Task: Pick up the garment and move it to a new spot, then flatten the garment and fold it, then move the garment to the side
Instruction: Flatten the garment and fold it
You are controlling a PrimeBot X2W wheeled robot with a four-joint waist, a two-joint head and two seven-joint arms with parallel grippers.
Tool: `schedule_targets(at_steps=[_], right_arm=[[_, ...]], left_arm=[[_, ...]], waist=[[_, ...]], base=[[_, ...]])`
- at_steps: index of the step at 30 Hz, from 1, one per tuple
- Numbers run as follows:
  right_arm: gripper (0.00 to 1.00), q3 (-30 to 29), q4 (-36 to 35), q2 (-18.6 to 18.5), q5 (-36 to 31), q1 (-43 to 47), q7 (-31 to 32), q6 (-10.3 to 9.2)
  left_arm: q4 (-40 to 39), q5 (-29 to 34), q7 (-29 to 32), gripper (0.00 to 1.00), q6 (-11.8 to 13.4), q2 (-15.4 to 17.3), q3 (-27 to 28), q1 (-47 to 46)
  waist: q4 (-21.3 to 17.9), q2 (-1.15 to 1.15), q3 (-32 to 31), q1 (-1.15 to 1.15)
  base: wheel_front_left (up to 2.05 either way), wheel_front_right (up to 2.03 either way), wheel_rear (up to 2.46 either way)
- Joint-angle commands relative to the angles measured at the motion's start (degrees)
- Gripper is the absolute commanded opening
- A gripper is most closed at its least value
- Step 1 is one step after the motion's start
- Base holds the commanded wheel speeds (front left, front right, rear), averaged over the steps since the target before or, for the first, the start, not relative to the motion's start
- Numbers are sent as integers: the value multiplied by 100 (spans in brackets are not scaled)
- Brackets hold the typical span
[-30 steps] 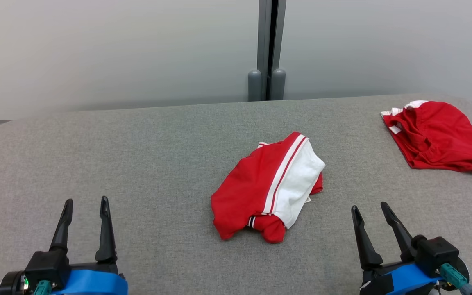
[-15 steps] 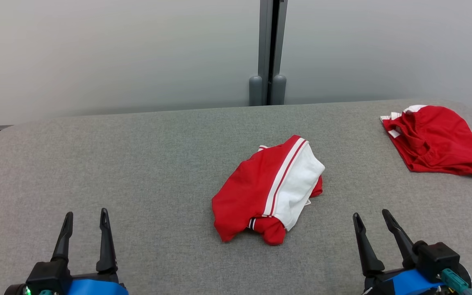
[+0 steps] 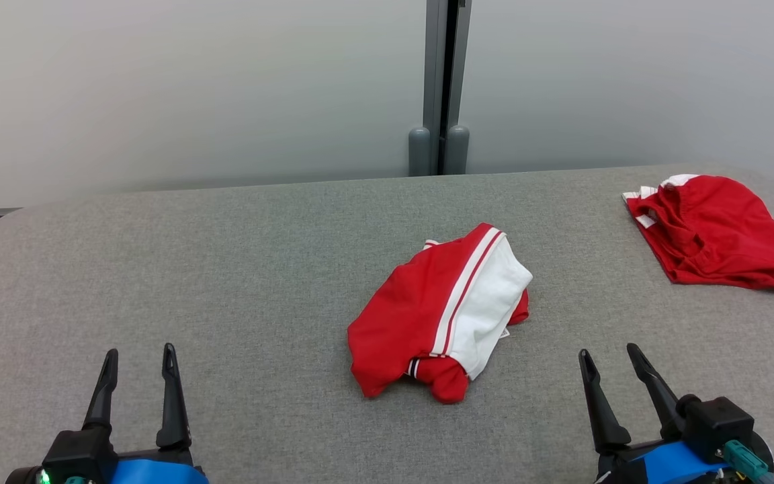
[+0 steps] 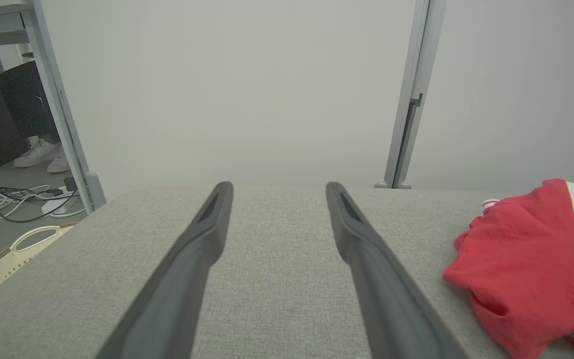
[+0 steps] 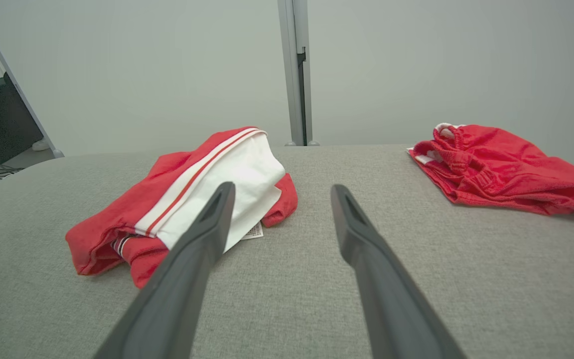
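- Head view: the red and white garment point(image 3: 441, 312) lies crumpled near the middle of the grey table point(image 3: 226, 269), a little to the right side, with its white part turned toward the far right.
- Bare cloth surface is open on all sides of the garment. The widest free room is on the left half of the table.
- The left gripper point(image 3: 141, 349) is at the near left, its two fingers spread apart and holding nothing, well apart from the garment.
- The right gripper point(image 3: 608, 349) is at the near right, also spread wide and empty. It is nearer to the garment than the left one but does not touch it.
- A second red garment point(image 3: 716, 232) lies at the far right corner, close to the rounded table edge and well apart from the middle one.
- The far edge of the table runs along pale wall panels, with a grey post point(image 3: 439, 81) between them.
- In the left wrist view, the left table edge drops to a floor with a basket point(image 4: 23, 247) and cables point(image 4: 13, 197).
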Motion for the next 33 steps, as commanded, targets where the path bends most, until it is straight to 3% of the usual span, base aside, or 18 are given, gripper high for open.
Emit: schedule_targets(at_steps=[1, 12, 20, 33], right_arm=[[100, 2, 0, -1, -8, 66, 14, 2], [100, 29, 121, -1, -71, -204, 11, 1], [100, 151, 514, -3, -280, -1121, 110, 1], [100, 136, 1999, -552, -483, -2696, 140, 1]], left_arm=[[19, 37, -13, 100, -15, -15, 23, -51], [57, 134, -13, 100, -74, -84, 74, -108], [72, 152, -13, 100, -127, -136, 30, -252], [248, 135, -13, 100, -283, -242, -144, -769]], waist=[[-1, 0, 4, 0], [45, 0, 43, 0], [221, 0, 204, 0], [883, 0, 824, 0]], base=[[0, 0, 0], [0, 0, 0], [0, 0, 0], [0, 0, 0]])
